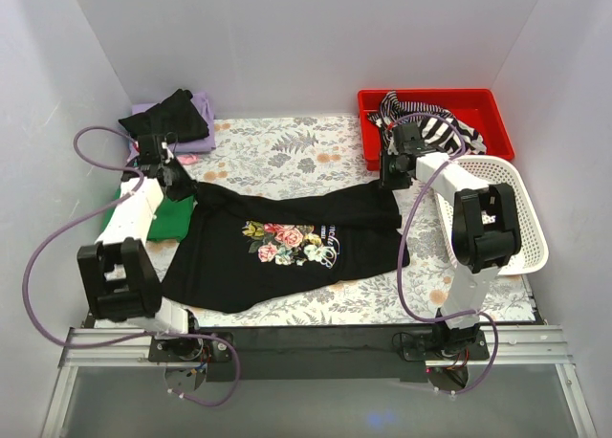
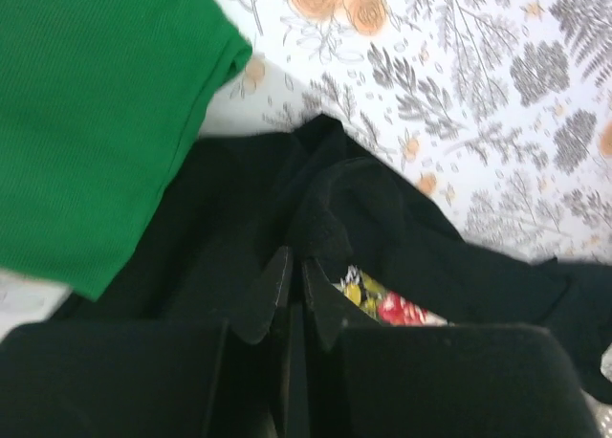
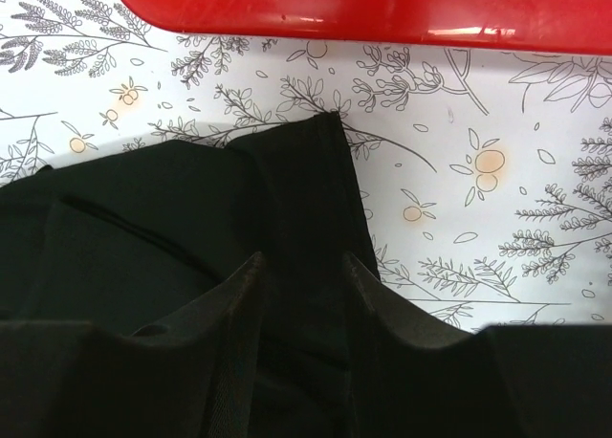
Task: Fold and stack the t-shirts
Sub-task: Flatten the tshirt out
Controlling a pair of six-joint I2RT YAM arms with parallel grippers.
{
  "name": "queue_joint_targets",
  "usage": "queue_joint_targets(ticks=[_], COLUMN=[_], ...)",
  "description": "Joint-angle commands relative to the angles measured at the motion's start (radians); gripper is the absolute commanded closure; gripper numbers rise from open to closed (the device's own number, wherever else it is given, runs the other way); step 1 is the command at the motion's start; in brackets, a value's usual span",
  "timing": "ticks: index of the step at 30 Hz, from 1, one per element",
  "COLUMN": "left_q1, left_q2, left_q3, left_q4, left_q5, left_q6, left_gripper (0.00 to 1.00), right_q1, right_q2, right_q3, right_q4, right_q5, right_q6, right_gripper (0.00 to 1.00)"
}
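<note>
A black t-shirt [image 1: 225, 266] with a colourful floral chest print [image 1: 287, 242] lies spread across the middle of the table. My left gripper [image 1: 180, 182] is at its far left corner. In the left wrist view the gripper [image 2: 295, 261] is shut on a bunched fold of the black cloth [image 2: 335, 218], with a bit of the print [image 2: 392, 306] showing underneath. My right gripper [image 1: 389, 178] is at the shirt's far right corner. In the right wrist view it [image 3: 304, 266] is open, its fingers straddling the black cloth [image 3: 143, 228] near its edge.
A folded green shirt [image 1: 174, 220] [image 2: 86, 122] lies beside the left arm. Black [image 1: 167, 118] and lilac [image 1: 203, 108] shirts are piled at the back left. A red bin [image 1: 435, 95] [image 3: 382, 17] holds a striped shirt [image 1: 442, 130]. A white mesh basket [image 1: 535, 228] stands at the right.
</note>
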Motion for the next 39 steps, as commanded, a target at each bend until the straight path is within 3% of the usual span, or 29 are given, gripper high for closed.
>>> queue_joint_targets(ticks=[1, 6, 8, 10, 11, 15, 16, 17, 19, 26, 31, 39], left_q1=[0.003, 0.003, 0.003, 0.003, 0.003, 0.003, 0.003, 0.003, 0.005, 0.003, 0.003, 0.003], left_q2=[-0.24, -0.289, -0.258, -0.247, -0.241, -0.29, -0.294, -0.295, -0.232, 0.104, 0.21, 0.336], left_q3=[-0.077, -0.154, -0.177, -0.168, -0.157, -0.137, -0.089, -0.087, -0.071, 0.064, 0.071, 0.129], left_q4=[-0.094, -0.213, -0.24, -0.256, -0.264, -0.257, -0.146, -0.145, -0.04, 0.015, 0.069, -0.015], left_q5=[-0.036, -0.08, -0.089, -0.082, -0.089, -0.186, -0.174, -0.174, -0.065, 0.024, 0.026, 0.044], left_q6=[0.024, 0.045, 0.038, 0.03, 0.024, -0.005, -0.045, -0.033, -0.007, 0.022, 0.059, 0.093], left_gripper=[1.0, 1.0, 0.88, 0.36, 0.22, 0.19, 0.19, 0.19, 0.19, 0.26, 0.27, 0.26], right_q1=[-0.009, -0.012, -0.012, -0.012, -0.012, -0.017, -0.034, -0.034, -0.043, -0.057, -0.06, -0.06], right_q2=[-0.05, -0.101, -0.119, -0.124, -0.126, -0.12, -0.071, -0.07, -0.046, 0.006, 0.069, 0.133], right_q3=[0.016, -0.033, -0.045, -0.045, -0.045, -0.038, -0.003, -0.002, 0.016, 0.035, 0.076, 0.113], right_q4=[0.012, 0.009, 0.012, 0.011, 0.011, 0.014, 0.017, 0.017, 0.019, 0.038, 0.054, 0.058], right_q5=[-0.017, -0.048, -0.046, -0.049, -0.055, -0.028, -0.029, -0.029, 0.009, -0.052, -0.09, -0.152], right_q6=[-0.019, -0.027, -0.031, -0.036, -0.036, -0.031, -0.027, -0.027, -0.021, -0.016, -0.033, -0.041], right_gripper=[0.57, 0.57, 0.57, 0.57, 0.57, 0.56, 0.56, 0.56, 0.57, 0.57, 0.56, 0.56])
